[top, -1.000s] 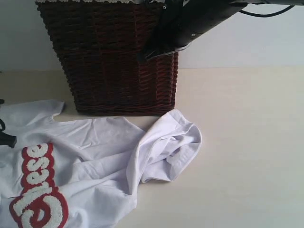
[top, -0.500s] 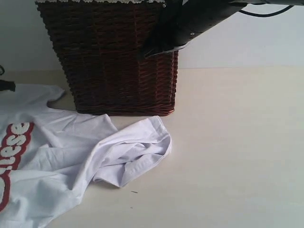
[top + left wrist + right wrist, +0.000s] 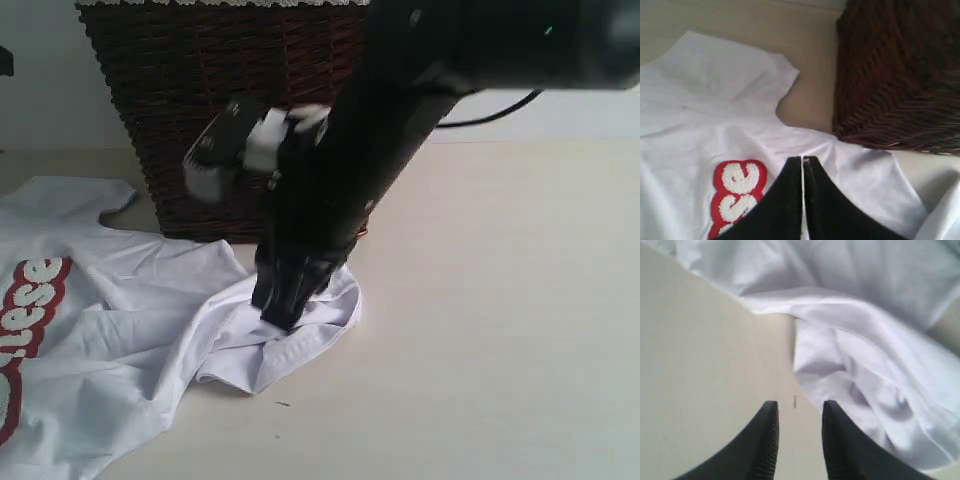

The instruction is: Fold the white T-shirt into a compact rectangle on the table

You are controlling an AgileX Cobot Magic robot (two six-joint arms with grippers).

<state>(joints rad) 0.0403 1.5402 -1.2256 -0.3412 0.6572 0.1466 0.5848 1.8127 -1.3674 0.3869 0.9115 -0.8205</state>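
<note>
Now | right tool (image 3: 800, 406): jaws parted, empty, above table (image 3: 500, 300) | bunched sleeve (image 3: 305, 345) of white T-shirt (image 3: 140, 300) just beside it | left tool (image 3: 803, 160): closed over chest lettering (image 3: 737, 195), farther off

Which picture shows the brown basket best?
The exterior view: most of the wicker basket's front shows there, behind the white T-shirt, though the right arm covers one side. The left wrist view shows only its lower corner, close up. The right wrist view shows none of it.
</note>
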